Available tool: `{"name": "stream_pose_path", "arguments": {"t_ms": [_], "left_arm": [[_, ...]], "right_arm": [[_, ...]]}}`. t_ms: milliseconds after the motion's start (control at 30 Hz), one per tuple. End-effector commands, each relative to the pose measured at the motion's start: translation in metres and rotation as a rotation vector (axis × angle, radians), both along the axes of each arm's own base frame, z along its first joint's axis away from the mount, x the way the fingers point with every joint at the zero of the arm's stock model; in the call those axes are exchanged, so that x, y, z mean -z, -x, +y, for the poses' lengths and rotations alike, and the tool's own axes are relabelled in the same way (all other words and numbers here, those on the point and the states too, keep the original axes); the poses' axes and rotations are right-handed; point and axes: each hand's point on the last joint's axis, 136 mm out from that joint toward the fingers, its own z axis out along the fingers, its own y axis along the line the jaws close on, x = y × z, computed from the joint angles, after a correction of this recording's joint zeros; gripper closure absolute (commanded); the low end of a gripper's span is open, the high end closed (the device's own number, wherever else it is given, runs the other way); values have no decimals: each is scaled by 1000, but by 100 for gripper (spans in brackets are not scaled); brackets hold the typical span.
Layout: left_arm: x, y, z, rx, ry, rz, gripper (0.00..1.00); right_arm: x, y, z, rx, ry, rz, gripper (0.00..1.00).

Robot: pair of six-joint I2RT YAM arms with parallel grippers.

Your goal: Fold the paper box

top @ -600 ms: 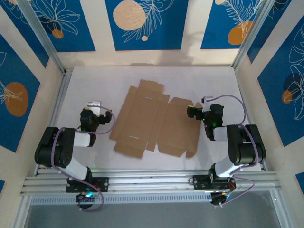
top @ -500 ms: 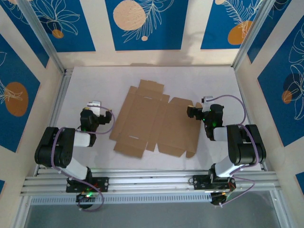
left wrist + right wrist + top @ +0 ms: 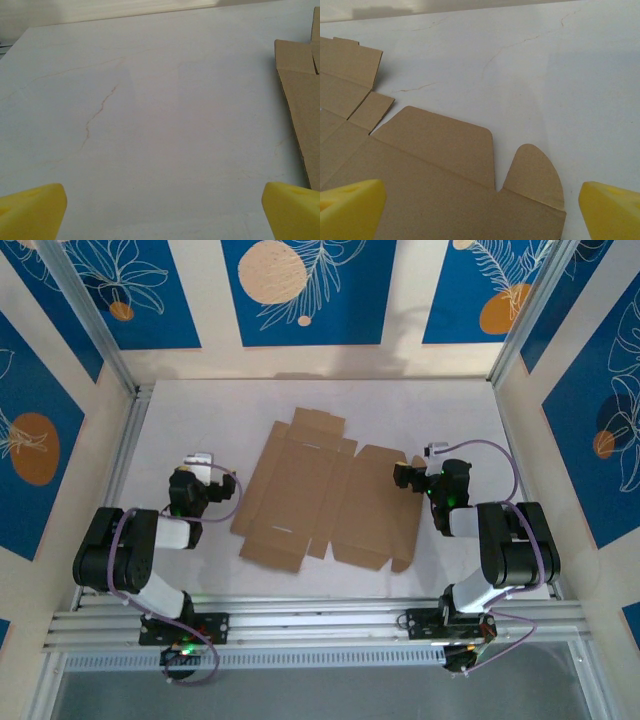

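Note:
The paper box (image 3: 325, 495) lies as a flat, unfolded brown cardboard sheet in the middle of the white table, flaps spread out. My left gripper (image 3: 197, 468) rests low over the table to the left of the sheet, apart from it. Its yellow fingertips (image 3: 35, 210) stand wide open over bare table, and the sheet's left edge (image 3: 305, 110) shows at the right. My right gripper (image 3: 404, 476) hovers at the sheet's right edge. It is open, its yellow fingertips (image 3: 612, 210) straddling the cardboard (image 3: 430, 165) near a rounded tab (image 3: 535, 172), with nothing held.
The white tabletop (image 3: 100, 107) has thin hairline cracks. Aluminium rails run along the near edge (image 3: 320, 620) and the left side (image 3: 125, 450). Beige walls with blue patterned panels (image 3: 300, 290) enclose the table on three sides.

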Motion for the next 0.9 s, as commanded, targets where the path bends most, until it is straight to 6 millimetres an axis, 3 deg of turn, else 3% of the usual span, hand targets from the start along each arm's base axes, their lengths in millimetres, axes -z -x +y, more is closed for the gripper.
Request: {"name": "stream_pose_path", "arguments": {"t_ms": [0, 167, 267, 367, 467, 533, 600, 633, 700, 733, 767, 800, 867], "left_arm": [[-8, -6, -4, 29, -10, -26, 0], [-11, -5, -6, 45, -11, -34, 0], [-36, -1, 0, -14, -39, -28, 0], [-94, 2, 2, -123, -121, -47, 0], [-161, 16, -40, -9, -41, -179, 0], [-198, 39, -75, 98, -32, -182, 0], [-223, 62, -97, 143, -36, -138, 0], [-230, 72, -97, 111, 10, -91, 0], [-221, 91, -94, 87, 107, 65, 0], [-219, 97, -88, 58, 122, 102, 0], [-216, 100, -79, -3, 153, 120, 0], [-208, 103, -67, -100, 237, 136, 0], [-190, 107, -86, -15, 381, 217, 0]], "right_arm": [[-11, -2, -1, -14, -4, -36, 1], [-16, -2, 0, -27, -16, -48, 1], [-57, -1, 14, -72, 23, -5, 1], [-125, 7, 48, -132, 32, -142, 1], [-186, 30, 98, -235, 40, -258, 1], [-222, 52, 132, -269, 23, -279, 1], [-240, 74, 140, -220, -55, -139, 1], [-242, 84, 133, -170, -140, -8, 1], [-239, 92, 118, -97, -317, 166, 1], [-240, 94, 125, -197, -409, 196, 0], [-238, 94, 129, -273, -481, 219, 8], [-231, 90, 127, -260, -504, 272, 13], [-210, 87, 131, -250, -377, 379, 14]]}}
